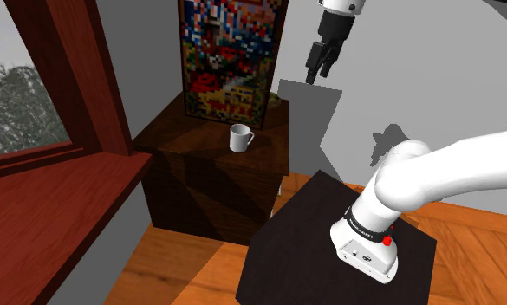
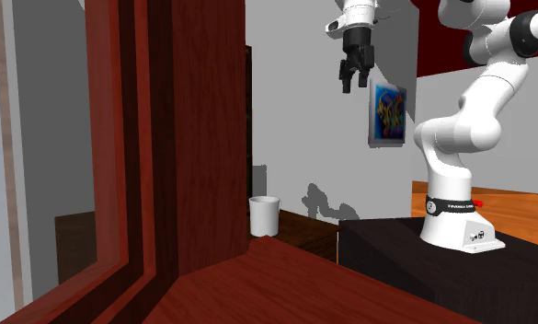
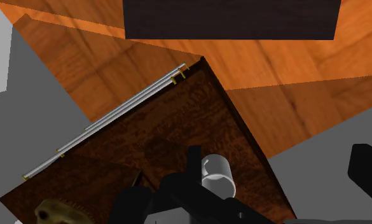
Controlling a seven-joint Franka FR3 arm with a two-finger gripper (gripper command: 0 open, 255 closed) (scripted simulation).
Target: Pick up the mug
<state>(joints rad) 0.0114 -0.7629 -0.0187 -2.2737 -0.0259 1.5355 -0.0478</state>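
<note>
Dark wooden cabinet (image 1: pixel 191 143), colourful picture (image 1: pixel 230 52).

Logged white mug (image 1: pixel 239 138), dark mottled brown tabletop (image 1: pixel 195 132), all-black tool (image 1: pixel 316 76). Noted picture (image 1: pixel 232 52) pixelled in red, blue, yellow. Marked floor (image 1: pixel 175 260) orange wood grain.

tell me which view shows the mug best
Shoulder view: the mug stands whole on the dark cabinet, handle showing. The second exterior view shows its body past the red window frame, handle unseen. The wrist view shows it partly covered by the gripper.
</note>
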